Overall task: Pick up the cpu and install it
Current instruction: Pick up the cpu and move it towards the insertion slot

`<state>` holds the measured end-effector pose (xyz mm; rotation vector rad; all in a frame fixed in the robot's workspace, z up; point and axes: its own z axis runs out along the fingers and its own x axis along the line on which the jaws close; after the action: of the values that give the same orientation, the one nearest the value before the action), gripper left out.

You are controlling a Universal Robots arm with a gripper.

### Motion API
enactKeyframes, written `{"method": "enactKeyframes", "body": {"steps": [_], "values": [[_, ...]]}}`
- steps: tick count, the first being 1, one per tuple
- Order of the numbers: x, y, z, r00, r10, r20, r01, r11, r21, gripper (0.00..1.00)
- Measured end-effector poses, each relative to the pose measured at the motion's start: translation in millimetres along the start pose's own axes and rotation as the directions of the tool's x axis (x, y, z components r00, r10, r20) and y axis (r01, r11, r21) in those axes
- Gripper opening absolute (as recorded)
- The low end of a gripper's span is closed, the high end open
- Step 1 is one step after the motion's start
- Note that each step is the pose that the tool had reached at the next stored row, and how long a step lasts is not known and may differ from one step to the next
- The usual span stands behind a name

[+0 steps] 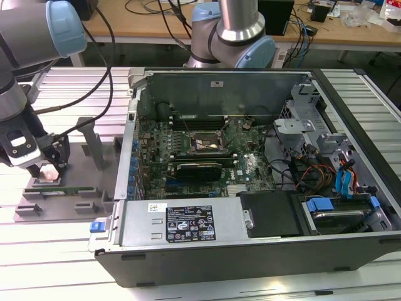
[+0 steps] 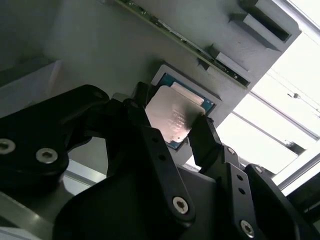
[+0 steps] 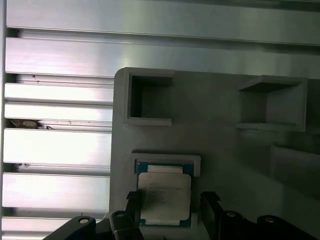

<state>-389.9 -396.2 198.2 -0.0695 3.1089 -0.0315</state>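
In the exterior view, the grey and pale-blue robot arm (image 1: pixel 25 37) reaches down at the exterior view's left, and its black two-fingered gripper (image 1: pixel 49 169) sits low over a flat grey plastic holder tray (image 1: pixel 62 194). The tray lies on a ribbed aluminium table (image 1: pixel 56 263), just beside the open black desktop computer case (image 1: pixel 219 254). The cpu (image 1: pixel 47 175), a small square chip with a shiny silver-grey metal top, lies on the tray directly under the gripper. Inside the case, well apart from the chip, the black square socket frame (image 1: pixel 207 144) stands on the green motherboard (image 1: pixel 188 163).

In the second wrist view, the gripper (image 2: pixel 170 114) straddles the cpu (image 2: pixel 172 117), which lies flat in a pale-rimmed square recess of the holder tray (image 2: pixel 100 50). One of the black fingers (image 2: pixel 210 145) stands at each of two opposite edges of the chip. A long narrow green memory stick (image 2: pixel 175 37) lies edge-on along the tray beyond the recess.

In the first wrist view, the gripper (image 3: pixel 171 200) is spread around the cpu (image 3: pixel 164 197), with a thin gap between the chip and one of the fingers (image 3: pixel 210 212), so the jaws are not clamped. The holder tray (image 3: pixel 225 160) rests on the table (image 3: pixel 55 150).
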Motion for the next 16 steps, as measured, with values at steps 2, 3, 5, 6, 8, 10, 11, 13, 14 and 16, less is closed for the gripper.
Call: {"method": "enactKeyframes", "body": {"steps": [2, 3, 5, 6, 8, 10, 11, 13, 14, 16], "values": [[2.4, 0.1, 1.2, 1.0000, 0.000, 0.0003, 0.000, 1.0000, -0.0037, 0.60], [2.6, 0.3, 3.3, 1.0000, 0.000, 0.0001, 0.000, 1.0000, -0.0037, 0.60], [2.7, 0.4, 6.0, 1.0000, 0.000, -0.0001, 0.000, 1.0000, -0.0037, 0.60], [2.7, 0.4, 6.2, 1.0000, 0.000, -0.0002, 0.000, 1.0000, -0.0037, 0.60], [2.7, 0.5, 6.6, 1.0000, 0.000, 0.0000, 0.000, 1.0000, -0.0042, 0.60], [3.0, 0.8, 6.8, 1.0000, 0.000, 0.0003, 0.000, 1.0000, -0.0050, 0.60], [3.3, 1.0, 6.8, 1.0000, 0.000, 0.0004, 0.000, 1.0000, -0.0058, 0.60], [3.7, 1.3, 6.9, 1.0000, 0.000, 0.0005, 0.000, 1.0000, -0.0075, 0.60], [4.4, 1.5, 6.9, 1.0000, 0.000, 0.0004, 0.000, 1.0000, -0.0093, 0.60], [5.4, 1.6, 6.8, 1.0000, 0.000, 0.0004, 0.000, 1.0000, -0.0096, 0.60]]}}
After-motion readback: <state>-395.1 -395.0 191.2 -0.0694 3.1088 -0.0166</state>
